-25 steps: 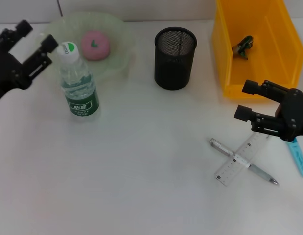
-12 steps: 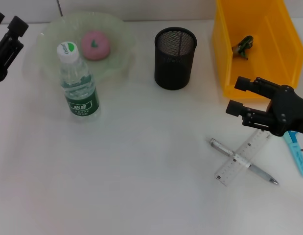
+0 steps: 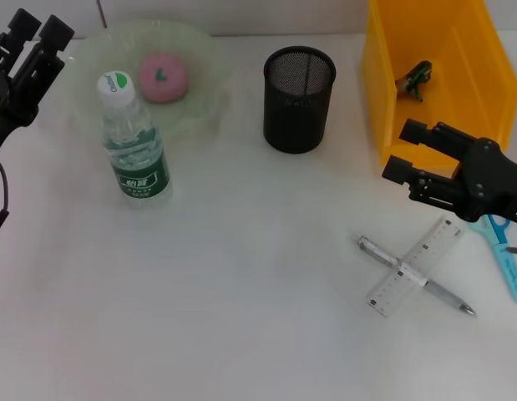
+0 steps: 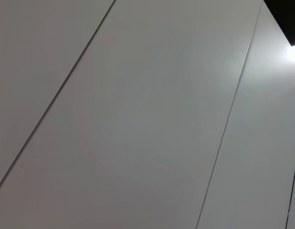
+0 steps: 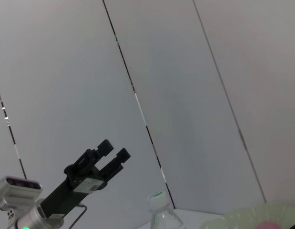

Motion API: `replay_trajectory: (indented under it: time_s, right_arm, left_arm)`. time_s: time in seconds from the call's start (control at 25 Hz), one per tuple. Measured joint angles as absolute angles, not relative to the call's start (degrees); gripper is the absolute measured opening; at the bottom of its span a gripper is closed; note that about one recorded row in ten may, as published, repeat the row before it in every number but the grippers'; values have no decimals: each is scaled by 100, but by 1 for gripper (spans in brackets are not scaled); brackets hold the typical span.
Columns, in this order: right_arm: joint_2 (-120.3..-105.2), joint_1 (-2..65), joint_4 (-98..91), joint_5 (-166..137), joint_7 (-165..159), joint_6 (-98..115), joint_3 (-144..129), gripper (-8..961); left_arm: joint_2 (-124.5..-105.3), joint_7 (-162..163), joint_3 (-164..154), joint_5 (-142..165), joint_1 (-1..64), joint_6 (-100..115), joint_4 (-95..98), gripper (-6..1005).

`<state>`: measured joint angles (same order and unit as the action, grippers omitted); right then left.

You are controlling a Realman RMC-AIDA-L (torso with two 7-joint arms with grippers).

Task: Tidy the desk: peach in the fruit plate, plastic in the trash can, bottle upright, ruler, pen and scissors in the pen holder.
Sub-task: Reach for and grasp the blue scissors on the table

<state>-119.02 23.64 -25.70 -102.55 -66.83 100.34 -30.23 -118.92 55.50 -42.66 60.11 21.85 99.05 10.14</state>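
**White bench, tools not yet in the holder**

White bench point(image 3: 241, 317) carries everything. At its far left a pale green fruit plate point(image 3: 204, 100) holds the pink peach point(image 3: 163, 77), and the water bottle point(image 3: 133, 142) stands upright, overlapping the plate's near edge. A black mesh pen holder point(image 3: 299, 98) stands at the far middle. To its right, the yellow trash can point(image 3: 383, 100) holds a dark scrap of plastic point(image 3: 415, 78).

Near the right edge the clear ruler point(image 3: 418, 262) lies crossed with the silver pen point(image 3: 442, 294). Blue scissors point(image 3: 507, 259) lie beside them, partly under the right arm.

The right pincer point(image 3: 406, 152) hovers with fingers spread, just in front of the trash can and beyond the ruler, gripping nothing. The left pincer point(image 3: 34, 35) is raised at the far left edge beside the plate, fingers apart and empty.
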Motion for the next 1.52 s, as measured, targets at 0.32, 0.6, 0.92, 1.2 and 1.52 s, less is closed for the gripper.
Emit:
replay_trajectory:
  time_s: [0.32, 0.6, 0.92, 1.2, 1.52]
  right_arm:
    - [-11897, 2364, -2521, -10104, -6599, 9900, -2843, 778]
    - [-11905, 2380, -2433, -9894, -6519, 9894, -2816, 777]
    - [-11664, 2326, -2370, -9576, -7201, 10008, -2702, 776]
    - [-11220, 2274, -2739, -9636, -8226, 10609, -2730, 775]
    - [-10876, 2305, -4608, -10516, -9682, 11787, -2756, 774]
  left_arm:
    - [-11906, 5587, -4278, 6011, 2249, 9949, 977, 731]
    - [-11894, 4992, -4399, 6062, 2502, 9789, 667, 733]
    - [-11835, 4776, -4488, 6374, 2223, 9447, 861, 734]
    - [-11729, 5522, -4495, 7773, 1883, 9260, 1919, 730]
    - [-11487, 6887, -4627, 10141, 2003, 9788, 3279, 725]
